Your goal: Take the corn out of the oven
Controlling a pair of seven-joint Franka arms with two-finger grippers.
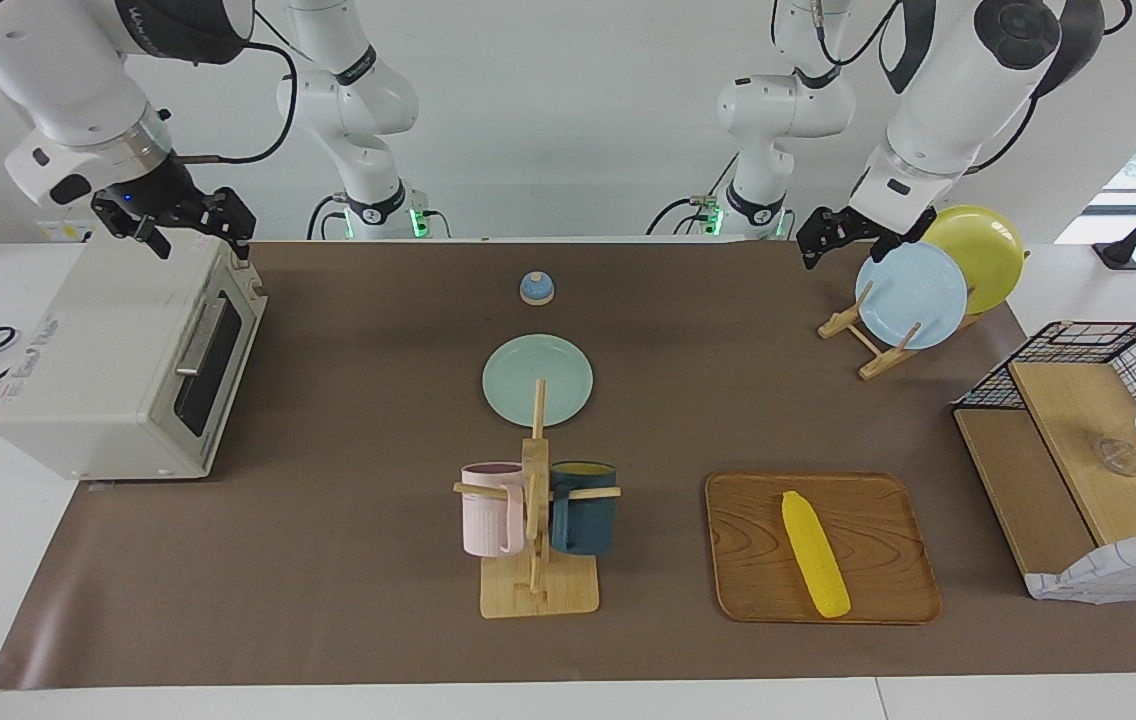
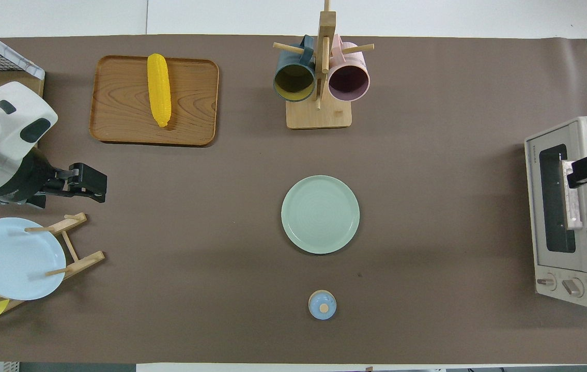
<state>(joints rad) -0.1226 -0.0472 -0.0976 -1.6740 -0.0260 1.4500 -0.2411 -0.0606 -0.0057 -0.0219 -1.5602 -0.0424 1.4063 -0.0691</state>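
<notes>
Corn [image 1: 814, 553] lay on a wooden tray [image 1: 878, 510], out in the open toward the left arm's end of the table [image 1: 348, 560], well apart from the oven [image 1: 118, 360], which stood at the right arm's end with its door shut.

The facing view showed both arm bases, the white wall and a black cable loop on the white table top beside the oven; the overhead view showed none of these. It did show the oven's two knobs [image 2: 559, 283] and the open mouths of the mugs. The wire basket [image 1: 1088, 350] with its wooden shelf appeared fully only in the facing view.

The left gripper [image 1: 831, 234] hung over the brown mat just beside the plate rack, its fingers apart and empty. The right gripper [image 1: 178, 220] hung over the oven's top near the door edge, its fingers also apart, holding nothing.

Counted: one corn, one tray, one oven, three plates (green [image 1: 537, 379] flat on the mat, blue [image 1: 910, 295] and yellow [image 1: 978, 255] standing in the rack), two mugs (pink [image 1: 491, 508], dark blue [image 1: 583, 507]) on one wooden stand, one small blue bell [image 1: 536, 287].

A brown mat covered the white table.
</notes>
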